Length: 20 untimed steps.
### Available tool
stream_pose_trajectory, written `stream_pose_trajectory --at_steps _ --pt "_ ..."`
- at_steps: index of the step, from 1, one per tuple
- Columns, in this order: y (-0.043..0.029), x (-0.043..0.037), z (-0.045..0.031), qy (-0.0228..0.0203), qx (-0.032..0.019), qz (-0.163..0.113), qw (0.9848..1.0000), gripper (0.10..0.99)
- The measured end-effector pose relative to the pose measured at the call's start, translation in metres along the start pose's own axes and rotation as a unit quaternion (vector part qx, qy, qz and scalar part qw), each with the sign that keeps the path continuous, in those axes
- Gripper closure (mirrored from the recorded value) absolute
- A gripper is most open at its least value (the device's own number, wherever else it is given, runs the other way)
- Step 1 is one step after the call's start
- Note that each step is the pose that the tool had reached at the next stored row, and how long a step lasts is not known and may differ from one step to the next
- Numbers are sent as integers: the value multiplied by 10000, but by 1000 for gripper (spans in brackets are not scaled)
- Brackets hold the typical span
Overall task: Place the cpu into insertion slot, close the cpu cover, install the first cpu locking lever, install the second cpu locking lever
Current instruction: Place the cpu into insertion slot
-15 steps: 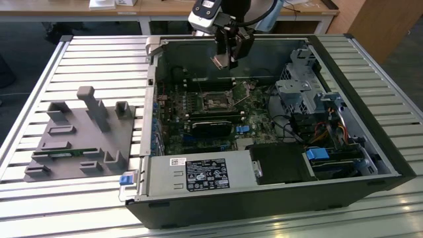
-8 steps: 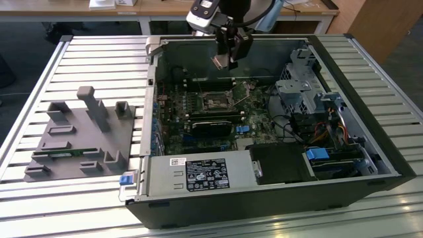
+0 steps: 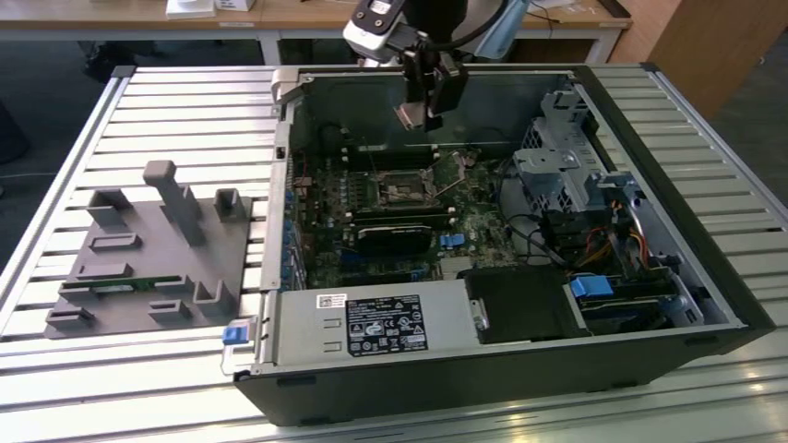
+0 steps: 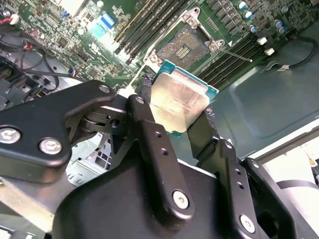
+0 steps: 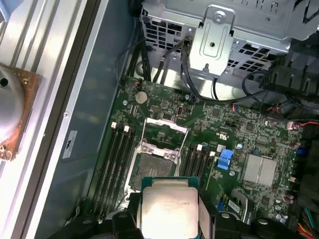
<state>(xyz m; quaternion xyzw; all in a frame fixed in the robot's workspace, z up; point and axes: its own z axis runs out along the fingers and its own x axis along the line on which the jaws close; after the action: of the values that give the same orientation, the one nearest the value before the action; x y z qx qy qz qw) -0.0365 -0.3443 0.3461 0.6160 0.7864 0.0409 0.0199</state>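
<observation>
Gripper (image 4: pixel 175 107) clenched on cpu (image 4: pixel 182 97) edges, held clear above bare insertion slot (image 4: pixel 185 46); computer case (image 3: pixel 493 388) walls well apart. Slatted metal surface (image 3: pixel 185 101) beneath.

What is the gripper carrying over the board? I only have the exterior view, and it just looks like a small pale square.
Observer: It is the cpu. The gripper clamps it by two opposite edges, and its metal top faces the second wrist view's camera.
Operator: Is anything already seated in the socket?
Observer: No. In the second wrist view the insertion slot is bare, with its contact field exposed.
Operator: And the cover plate, is it over the socket?
Observer: No. In the first wrist view the cpu cover is swung open off the slot, and the board shows through its window.
</observation>
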Motion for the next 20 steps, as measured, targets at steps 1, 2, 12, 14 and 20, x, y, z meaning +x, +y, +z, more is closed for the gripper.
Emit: stream_pose_trajectory --at_steps 1,2,12,14,20 --pt "0 0 1 -3 0 33 10000 545" --pt "0 0 3 -6 -1 65 10000 545" --pt "-1 3 18 -36 -8 403 9992 545" --pt "-1 4 21 -41 -8 447 9990 545" --pt "-3 4 45 -48 -10 518 9986 545"
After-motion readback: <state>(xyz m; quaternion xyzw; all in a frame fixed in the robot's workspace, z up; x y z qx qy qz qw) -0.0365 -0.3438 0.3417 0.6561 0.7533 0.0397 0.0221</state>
